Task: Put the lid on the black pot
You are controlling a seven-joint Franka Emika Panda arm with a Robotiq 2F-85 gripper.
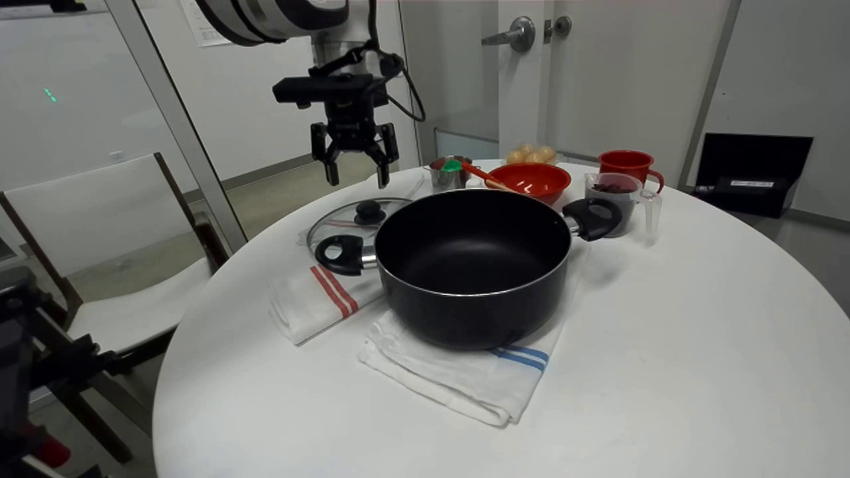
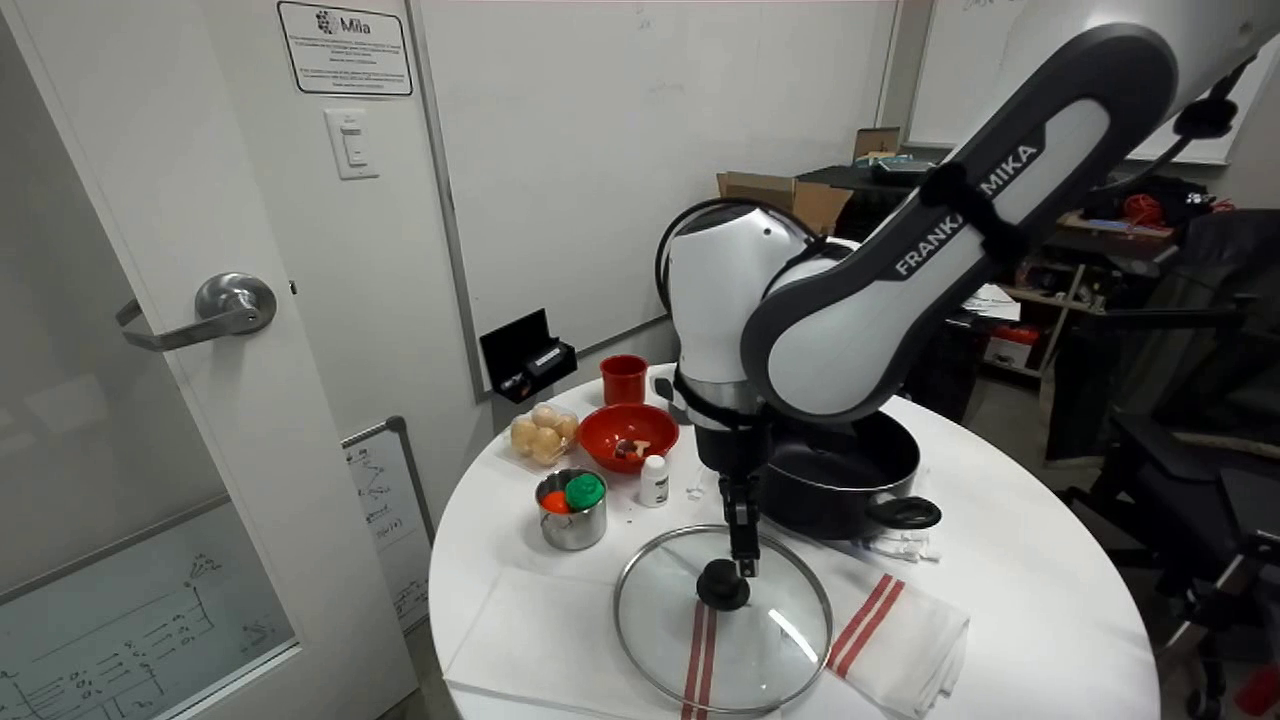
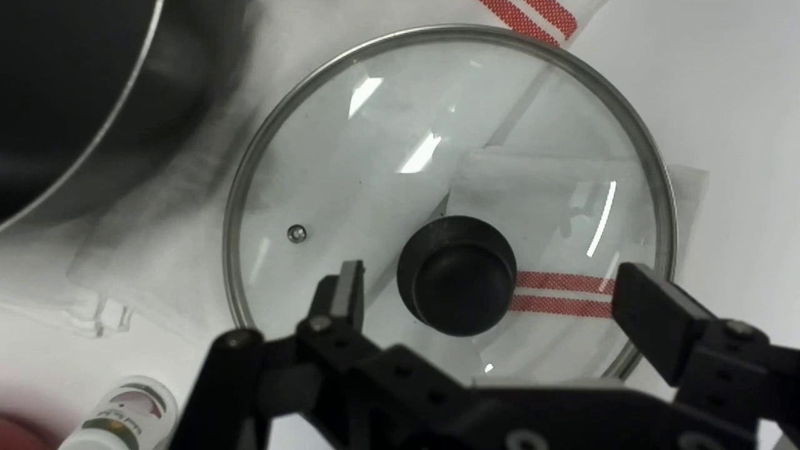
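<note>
The lid (image 1: 332, 229) is round clear glass with a metal rim and black knob. It lies knob up on a red-striped white towel (image 2: 915, 640) beside the black pot (image 1: 478, 318), also in an exterior view (image 2: 680, 640). The pot stands uncovered on a blue-striped towel (image 1: 458, 382), its inside dark and bare. My gripper (image 1: 357, 179) is open and empty, pointing down above the lid. In the wrist view, the gripper (image 3: 494, 272) has its fingers apart on either side of the lid's knob (image 3: 462, 287), not touching it. The pot's edge (image 3: 119, 106) shows at upper left.
A metal cup (image 2: 573, 530) with red and green items, a small white bottle (image 2: 654, 482), a red bowl (image 2: 628, 430), a box of round yellowish items (image 2: 543, 435), a red mug (image 1: 624, 162) and a clear measuring cup (image 1: 617, 206) stand near the pot. The pot's handles stick out.
</note>
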